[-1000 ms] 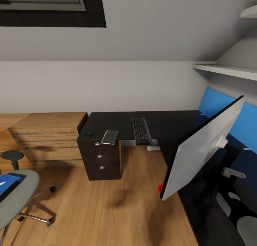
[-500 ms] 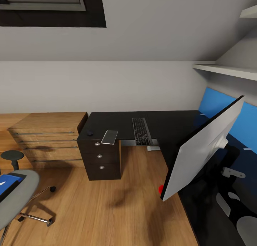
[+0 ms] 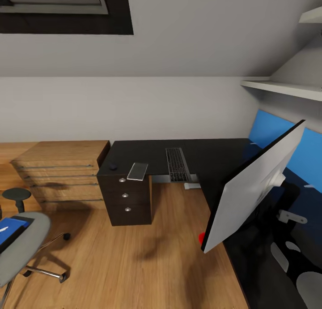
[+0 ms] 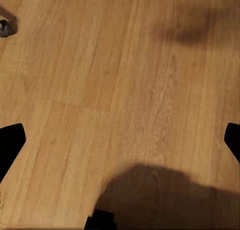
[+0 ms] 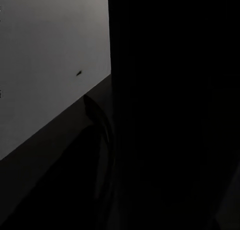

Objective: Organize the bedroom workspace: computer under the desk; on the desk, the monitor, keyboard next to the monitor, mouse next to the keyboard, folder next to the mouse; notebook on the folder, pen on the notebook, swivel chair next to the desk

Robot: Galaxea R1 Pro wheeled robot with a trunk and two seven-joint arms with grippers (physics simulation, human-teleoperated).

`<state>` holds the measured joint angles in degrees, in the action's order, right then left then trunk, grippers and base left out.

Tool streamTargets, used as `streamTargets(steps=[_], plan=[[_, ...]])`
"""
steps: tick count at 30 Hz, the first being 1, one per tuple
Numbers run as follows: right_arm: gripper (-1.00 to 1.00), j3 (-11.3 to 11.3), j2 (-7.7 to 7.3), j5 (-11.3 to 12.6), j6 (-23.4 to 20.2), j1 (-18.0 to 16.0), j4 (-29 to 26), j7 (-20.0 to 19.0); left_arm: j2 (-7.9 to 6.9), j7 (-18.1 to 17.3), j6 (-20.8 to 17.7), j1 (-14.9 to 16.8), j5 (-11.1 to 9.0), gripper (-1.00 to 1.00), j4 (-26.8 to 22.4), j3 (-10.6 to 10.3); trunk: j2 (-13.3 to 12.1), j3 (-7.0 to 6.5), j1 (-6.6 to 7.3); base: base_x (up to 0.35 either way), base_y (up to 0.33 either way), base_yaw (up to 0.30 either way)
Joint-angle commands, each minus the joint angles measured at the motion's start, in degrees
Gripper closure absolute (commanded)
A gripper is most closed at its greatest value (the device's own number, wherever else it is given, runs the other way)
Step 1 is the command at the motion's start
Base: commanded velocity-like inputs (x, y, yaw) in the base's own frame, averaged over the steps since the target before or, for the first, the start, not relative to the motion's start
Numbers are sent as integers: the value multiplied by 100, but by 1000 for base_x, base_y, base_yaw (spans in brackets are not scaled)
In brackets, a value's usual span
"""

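Monitor (image 3: 255, 183) is seen tilted (possibly lifted) over the desk (image 3: 179, 154); toppling is risked; the right gripper's finger state can't be told.

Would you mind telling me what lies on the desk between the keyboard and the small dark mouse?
In the head view, a flat grey notebook lies on the desk between the keyboard and the mouse.

Warm, satin-finished wood plank floor (image 3: 134, 264) meets a pale, grained wooden drawer unit (image 3: 62, 174). The L-shaped desk's black top (image 3: 214, 159) is smooth and glossy, mirroring the blue back panel; round silver metal knobs (image 3: 124, 195) stud its dark drawers. The grey swivel chair (image 3: 20, 246) pairs matt upholstery with chrome legs.
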<state>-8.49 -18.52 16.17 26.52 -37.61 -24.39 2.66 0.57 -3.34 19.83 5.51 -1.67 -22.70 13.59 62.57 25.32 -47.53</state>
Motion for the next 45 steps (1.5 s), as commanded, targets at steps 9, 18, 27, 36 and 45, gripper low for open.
streamTargets(steps=[9,18,27,36,45], plan=[[100,18,0,71,9,-2,13,-16,4,-35,12,3,-18,-100,2,30,4,7,1,-168,0,0],[100,21,0,70,5,-1,13,-11,4,-35,12,3,-18,-100,1,30,4,7,1,-178,-11,0],[100,25,6,62,11,-3,13,-21,4,-35,12,3,-18,-100,2,30,4,7,1,-178,-84,0],[100,31,14,62,12,-4,13,-29,1,-35,12,3,-18,-100,1,30,4,7,1,-178,-121,0],[100,39,12,54,11,-4,13,-57,1,-35,12,3,-18,-100,2,30,4,7,1,-108,-109,0]])
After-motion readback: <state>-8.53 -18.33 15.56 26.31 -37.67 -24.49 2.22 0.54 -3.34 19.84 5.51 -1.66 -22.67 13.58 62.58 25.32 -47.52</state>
